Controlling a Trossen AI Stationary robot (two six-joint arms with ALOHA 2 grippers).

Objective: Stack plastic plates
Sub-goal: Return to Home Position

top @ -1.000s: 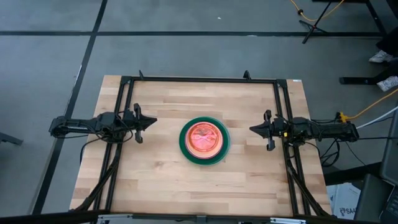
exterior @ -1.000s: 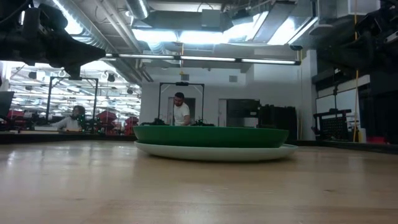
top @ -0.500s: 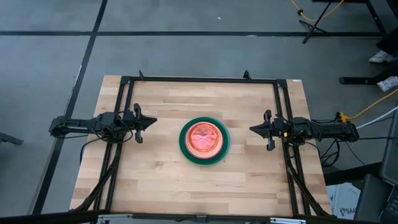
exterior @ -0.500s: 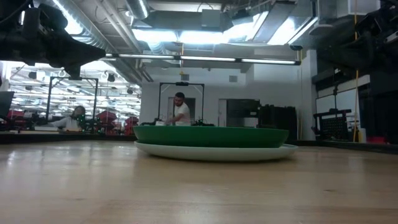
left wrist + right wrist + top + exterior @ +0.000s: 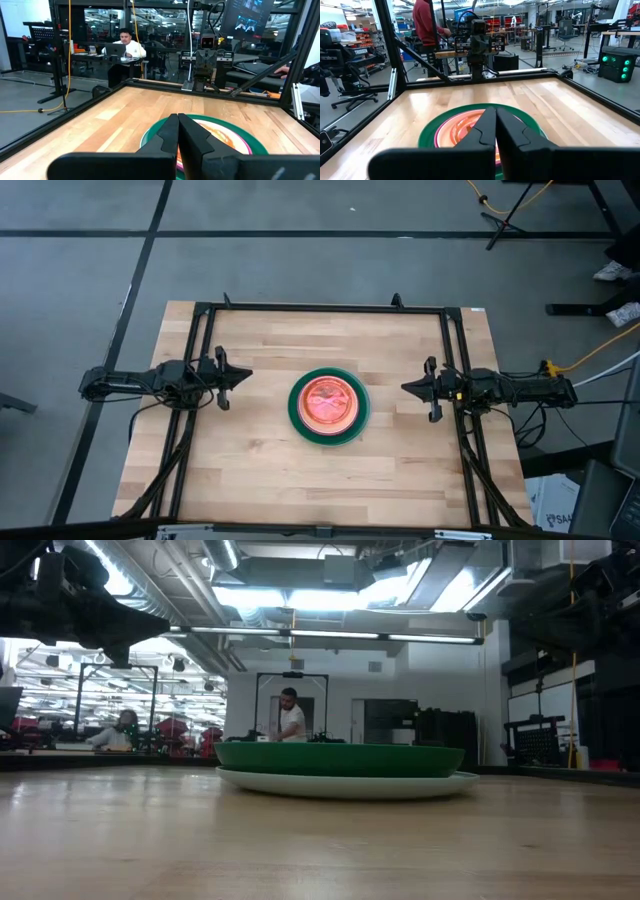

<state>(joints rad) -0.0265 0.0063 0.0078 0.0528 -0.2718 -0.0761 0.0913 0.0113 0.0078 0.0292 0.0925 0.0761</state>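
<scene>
Resting level over the table's left edge, the left arm lay stretched out and pointed inward. Left gripper [image 5: 247,376]: jaws pressed together, holding nothing, fingers [image 5: 167,132] meeting in a dark wedge, well apart from the plates.
Right arm: mirror pose at the right edge. Right gripper [image 5: 405,388]: jaws likewise pressed together, empty, fingers [image 5: 487,125] aimed at the plates, well apart from them.

Item: plate stack [image 5: 328,406], one pile at table centre, between the two grippers.
- Pale blue plate [image 5: 350,784]: lowest seen in low view, wide shallow rim, touching the wood.
- Green plate [image 5: 296,420]: large, round, dark, smooth plastic, sat on the blue one.
- Pink plate [image 5: 440,137]: nested inside the green, rim only showing.
- Red plate [image 5: 328,401]: small, see-through, glossy, on top. Layers beneath it could not be told apart.

Surface: table [image 5: 260,470], pale wood planks, matte, w/ black metal frame [image 5: 320,308] round the edges. Grey floor [image 5: 300,260] beyond.

Room: open workshop, ceiling strip lights, benches w/ other rigs. Person [image 5: 291,718] stood far behind the stack, another [image 5: 127,47] sat at a laptop, a third in a red top [image 5: 425,20] by the far frame.
</scene>
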